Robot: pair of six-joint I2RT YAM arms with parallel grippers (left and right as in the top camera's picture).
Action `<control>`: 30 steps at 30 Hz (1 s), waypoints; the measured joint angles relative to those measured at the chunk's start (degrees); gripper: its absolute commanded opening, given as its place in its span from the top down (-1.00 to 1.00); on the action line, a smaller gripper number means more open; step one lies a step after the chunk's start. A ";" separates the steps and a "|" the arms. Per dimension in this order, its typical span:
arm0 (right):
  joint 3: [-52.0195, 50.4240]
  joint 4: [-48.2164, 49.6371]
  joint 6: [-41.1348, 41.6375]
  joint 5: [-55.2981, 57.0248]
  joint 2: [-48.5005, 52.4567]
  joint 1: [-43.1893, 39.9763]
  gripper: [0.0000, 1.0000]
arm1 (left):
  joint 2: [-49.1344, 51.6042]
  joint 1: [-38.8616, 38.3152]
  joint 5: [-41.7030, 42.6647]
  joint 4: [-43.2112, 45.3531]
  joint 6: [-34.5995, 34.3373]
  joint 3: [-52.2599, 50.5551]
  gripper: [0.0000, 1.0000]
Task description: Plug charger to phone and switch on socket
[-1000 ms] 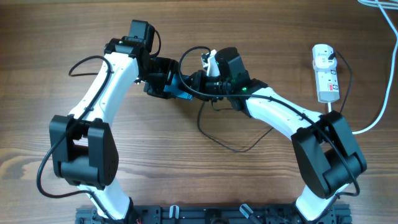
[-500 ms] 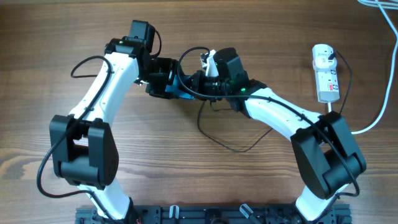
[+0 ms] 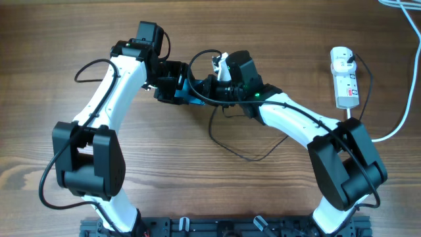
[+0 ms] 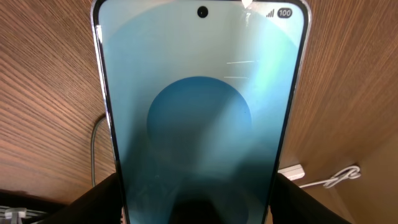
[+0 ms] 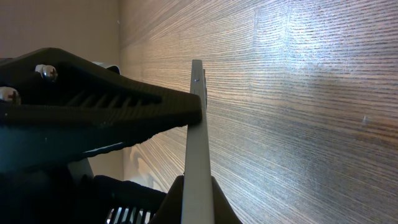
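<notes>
Phone (image 4: 199, 112) sits pinched in left gripper (image 3: 172, 86); right gripper (image 3: 214, 85) has just closed, now idle. Its fingers are on the phone's edge; charger (image 3: 227, 146) probably unplugged.

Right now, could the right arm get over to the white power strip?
Probably yes: the power strip lies on that arm's side, nothing standing between. But the right gripper is at the phone and would have to leave it first.
</notes>
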 measured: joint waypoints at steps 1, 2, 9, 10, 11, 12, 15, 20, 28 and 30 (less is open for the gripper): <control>0.00 0.07 0.00 0.00 0.00 0.00 0.91 | 0.00 0.00 0.00 0.00 0.00 0.00 0.10; 0.00 0.09 0.00 0.00 0.00 0.00 0.91 | 0.00 0.00 0.00 0.02 0.00 0.00 0.07; 0.00 0.11 0.00 -0.02 0.00 -0.04 0.92 | 0.00 0.00 0.00 0.04 -0.04 0.00 -0.51; 0.00 0.11 0.02 -0.02 0.00 -0.04 0.92 | 0.00 0.00 0.02 0.04 -0.15 0.00 -0.60; -0.02 0.09 0.07 0.13 0.00 -0.04 0.91 | 0.00 0.00 0.07 0.04 -0.33 0.00 -0.65; -0.02 -0.15 0.22 0.33 0.04 -0.04 0.91 | 0.00 0.00 0.48 0.09 -0.44 0.00 -0.72; -0.02 -0.15 0.22 0.61 0.35 -0.07 0.91 | -0.04 0.00 1.05 0.07 -0.44 0.02 -0.77; -0.02 0.31 0.24 1.09 0.35 -0.07 0.92 | -0.07 0.00 1.14 0.07 -0.46 0.04 -1.00; -0.02 0.87 0.90 0.94 0.35 -1.51 0.91 | -0.07 0.00 1.14 0.07 -0.44 0.04 -1.00; -0.02 1.44 1.16 -0.11 0.35 -3.48 0.91 | -0.07 0.00 1.14 0.85 -0.42 0.04 -1.00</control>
